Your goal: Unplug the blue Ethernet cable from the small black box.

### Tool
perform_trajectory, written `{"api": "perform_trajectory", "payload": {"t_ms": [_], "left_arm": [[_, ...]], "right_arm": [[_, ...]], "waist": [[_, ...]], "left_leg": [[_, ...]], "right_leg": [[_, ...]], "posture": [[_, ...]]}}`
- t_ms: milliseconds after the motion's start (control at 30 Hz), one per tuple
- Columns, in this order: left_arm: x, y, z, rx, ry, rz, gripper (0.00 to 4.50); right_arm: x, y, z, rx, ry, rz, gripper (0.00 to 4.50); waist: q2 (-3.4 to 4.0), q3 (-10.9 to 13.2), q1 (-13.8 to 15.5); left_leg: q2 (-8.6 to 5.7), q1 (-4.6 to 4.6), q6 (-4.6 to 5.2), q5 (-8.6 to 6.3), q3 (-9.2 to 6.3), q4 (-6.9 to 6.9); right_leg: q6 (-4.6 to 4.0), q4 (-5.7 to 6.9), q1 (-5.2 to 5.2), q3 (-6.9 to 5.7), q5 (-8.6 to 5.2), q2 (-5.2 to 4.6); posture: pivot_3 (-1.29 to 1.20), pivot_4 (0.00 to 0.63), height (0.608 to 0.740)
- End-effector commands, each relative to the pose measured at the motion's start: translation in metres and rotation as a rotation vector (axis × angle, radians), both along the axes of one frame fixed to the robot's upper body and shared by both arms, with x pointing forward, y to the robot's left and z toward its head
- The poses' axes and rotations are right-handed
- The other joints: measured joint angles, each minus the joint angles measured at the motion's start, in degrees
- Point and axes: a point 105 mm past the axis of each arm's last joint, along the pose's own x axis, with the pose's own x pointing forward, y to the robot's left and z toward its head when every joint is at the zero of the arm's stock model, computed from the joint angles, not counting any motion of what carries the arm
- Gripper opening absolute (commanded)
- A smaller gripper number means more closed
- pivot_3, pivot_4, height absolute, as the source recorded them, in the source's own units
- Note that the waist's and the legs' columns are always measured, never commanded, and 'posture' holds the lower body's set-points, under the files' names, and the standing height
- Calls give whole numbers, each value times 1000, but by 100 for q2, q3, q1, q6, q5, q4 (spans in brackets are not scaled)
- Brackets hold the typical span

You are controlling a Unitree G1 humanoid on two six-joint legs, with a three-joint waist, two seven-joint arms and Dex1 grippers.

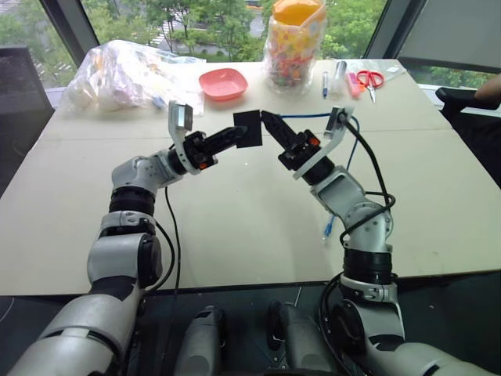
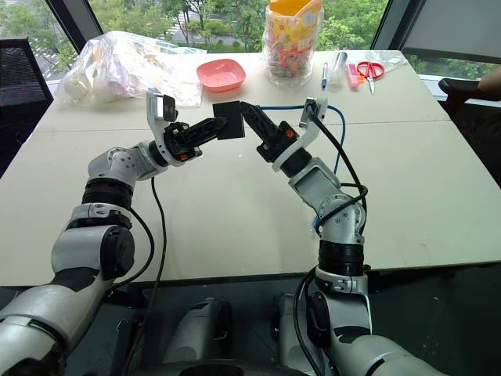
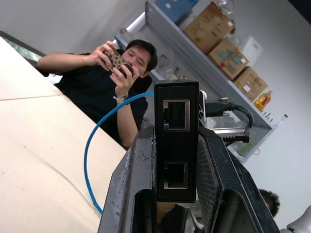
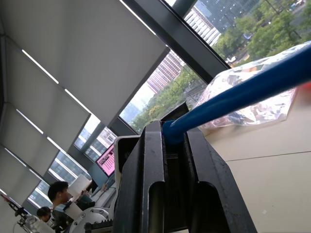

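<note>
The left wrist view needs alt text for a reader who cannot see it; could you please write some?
The left gripper clamps the small black box, its two ports empty. The blue Ethernet cable loops behind, over the table, with a seated person beyond.

One small matte-black plastic box (image 1: 247, 128), one thin light-blue Ethernet cable (image 2: 338, 139), one shallow pink bowl (image 1: 223, 83), one pair of red-handled scissors (image 1: 370, 79).

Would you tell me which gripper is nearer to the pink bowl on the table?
Left. The left gripper, shut on the small black box, is just short of the pink bowl; the right gripper, clamping the blue Ethernet cable, sits further right.
</note>
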Motion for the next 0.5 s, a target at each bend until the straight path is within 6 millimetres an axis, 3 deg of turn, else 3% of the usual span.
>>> {"api": "perform_trajectory", "payload": {"t_ms": [33, 100, 333, 467, 500], "left_arm": [[5, 8, 15, -24, -56, 61, 479], [8, 16, 18, -28, -61, 99, 479], [21, 76, 39, -99, -57, 324, 479], [24, 86, 40, -103, -59, 382, 479], [28, 79, 29, -2, -83, 411, 479]], "right_arm": [[-2, 4, 6, 24, -12, 15, 29], [3, -5, 7, 40, -3, -21, 29], [31, -66, 15, 24, 2, -218, 29], [39, -77, 19, 6, -4, -246, 29], [42, -79, 19, -8, -4, -255, 29]], "waist": [[0, 0, 0], [0, 0, -1], [1, 1, -23], [1, 1, 15], [1, 1, 22]], "left_leg": [[0, -1, 0, 0, 0, 0], [0, -1, 0, 0, 0, 0], [3, -10, 0, 0, 0, -1], [-1, -12, 2, -1, 1, -8], [-2, -13, 2, -1, 1, -8]], "right_leg": [[0, 0, -1, 0, 0, 0], [0, 0, -1, 0, 0, 0], [0, 0, -14, 0, 0, 2], [0, -4, -13, -2, -1, 0], [0, -4, -12, -2, -1, 0]], "posture": [[0, 150, 740], [0, 150, 740], [0, 150, 740], [0, 150, 740], [0, 150, 740]]}}
